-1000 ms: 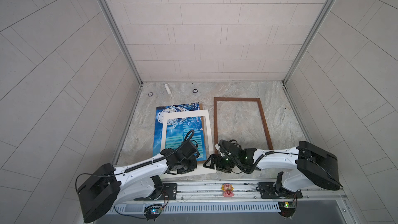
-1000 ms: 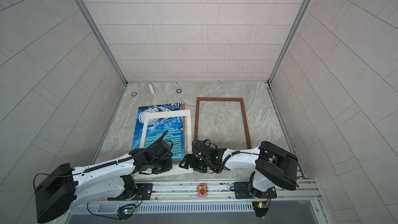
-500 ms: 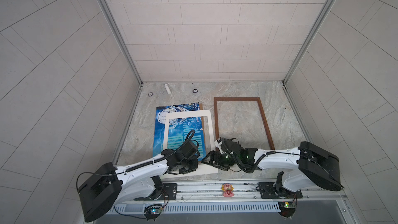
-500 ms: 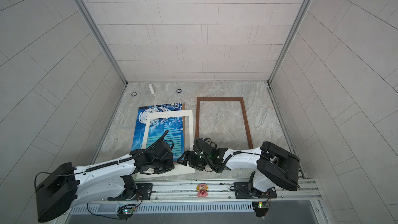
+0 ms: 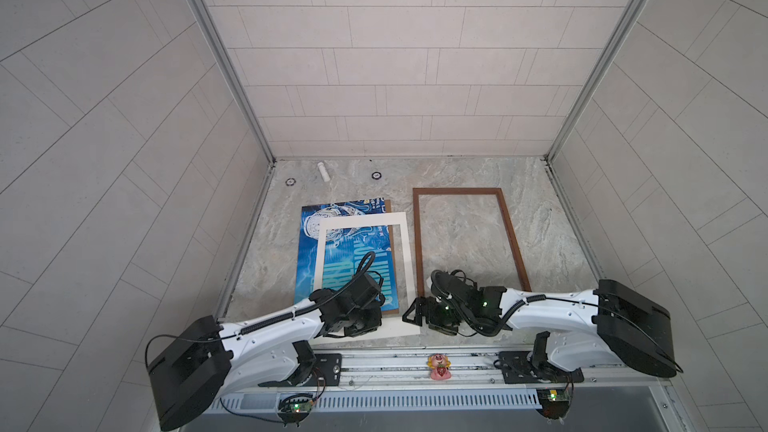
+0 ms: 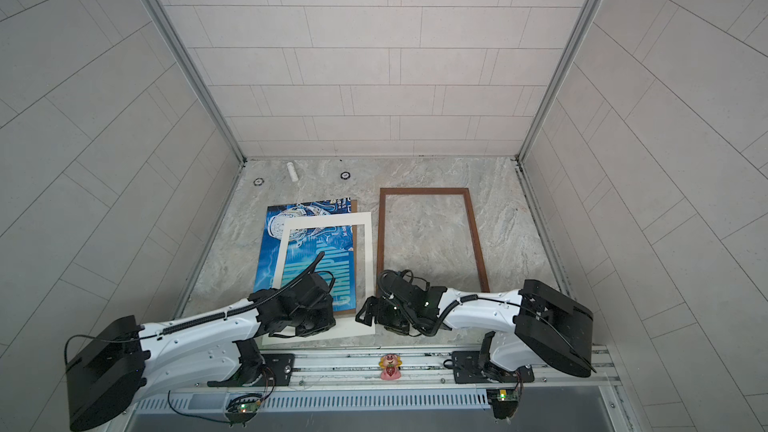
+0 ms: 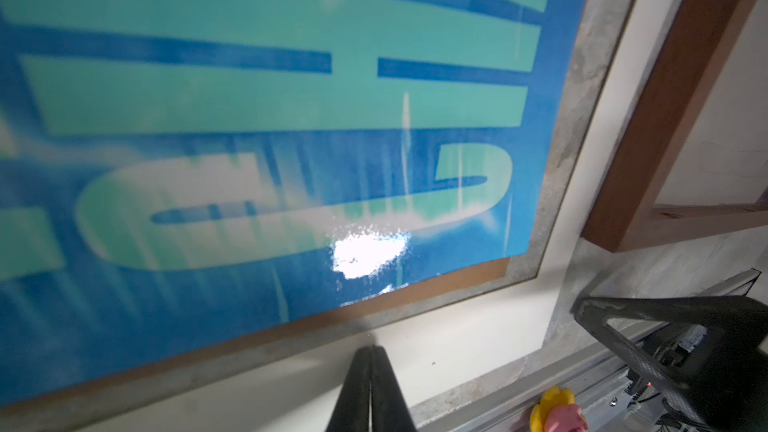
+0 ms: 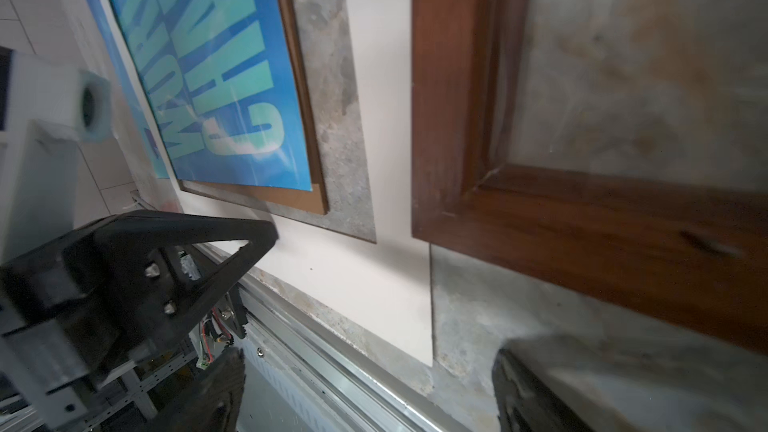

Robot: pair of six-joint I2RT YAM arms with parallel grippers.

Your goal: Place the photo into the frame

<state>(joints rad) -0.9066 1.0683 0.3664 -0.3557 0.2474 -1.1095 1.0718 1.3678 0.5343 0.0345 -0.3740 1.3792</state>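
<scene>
The blue photo lies flat on a brown backing board, left of the empty dark wood frame. A cream mat lies askew over the photo, its near strip past the photo's near edge. My left gripper is shut, tips pressing down on that near strip. My right gripper is open low over the table. The mat's near right corner lies between its fingers, just beside the frame's near left corner.
A small white cylinder and two small black rings sit near the back wall. The metal rail with a pink toy runs along the near edge. Tiled walls close in both sides.
The mat has slid toward the near edge and right, up to the frame, under my shut left gripper. My right gripper has shifted slightly at the mat's corner.
</scene>
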